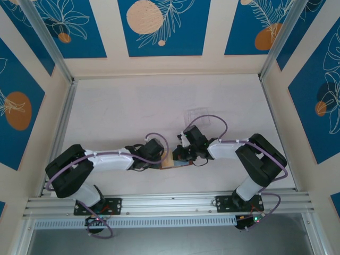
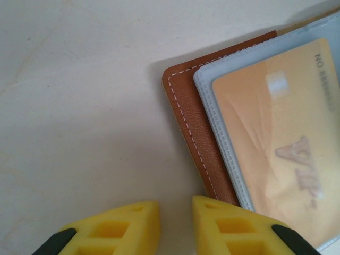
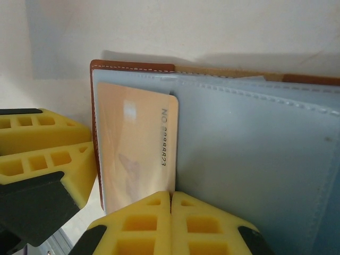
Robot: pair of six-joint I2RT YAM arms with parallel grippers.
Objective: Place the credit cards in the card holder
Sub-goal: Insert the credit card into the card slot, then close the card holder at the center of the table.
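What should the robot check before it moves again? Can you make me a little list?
1. Card holder lying open: ok.
2. Credit card inside its clear pocket: ok.
3. Left gripper empty, jaws a little apart: ok.
4. Right gripper shut at the holder's near edge, gripping it: cannot tell.
5. Clear plastic box apart from the holder: ok.
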